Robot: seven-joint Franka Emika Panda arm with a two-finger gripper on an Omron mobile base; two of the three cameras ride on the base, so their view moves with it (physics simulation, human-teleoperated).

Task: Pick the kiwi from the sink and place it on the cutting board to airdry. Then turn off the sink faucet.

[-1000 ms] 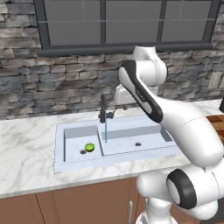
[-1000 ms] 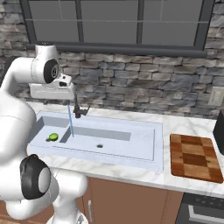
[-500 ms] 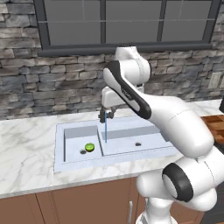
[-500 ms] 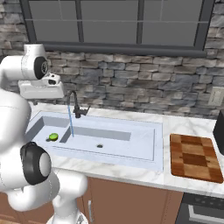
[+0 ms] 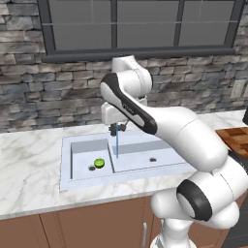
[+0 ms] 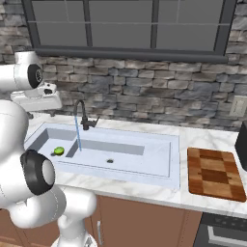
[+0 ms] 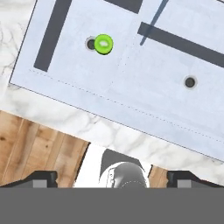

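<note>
The kiwi (image 7: 103, 44) (image 5: 99, 162) (image 6: 59, 151) lies in the smaller basin of the sink (image 7: 144, 92) (image 5: 66, 164) (image 6: 144, 174), right beside that basin's dark drain hole (image 7: 91, 43). My gripper (image 7: 113, 178) hangs high above the sink's front edge and points down, its two fingertips (image 7: 41, 178) spread wide with nothing between them. In the left base view its white hand (image 5: 112, 114) covers part of the sink faucet (image 6: 84, 116). A thin blue stream of water (image 6: 77, 132) (image 5: 116, 145) runs into the larger basin. The cutting board (image 6: 212, 173) (image 5: 235, 138) lies on the counter to the right of the sink.
A marble counter (image 6: 207, 140) surrounds the sink, backed by a stone wall and a dark-framed window (image 6: 130, 29). A dark appliance (image 6: 242, 147) stands at the far right behind the board. Wooden floor (image 7: 39, 148) shows below the counter's front edge.
The arm has swung to the left, carrying the hand from beside the faucet to over the left part of the sink. The kiwi has stayed put and the jaws stay spread.
</note>
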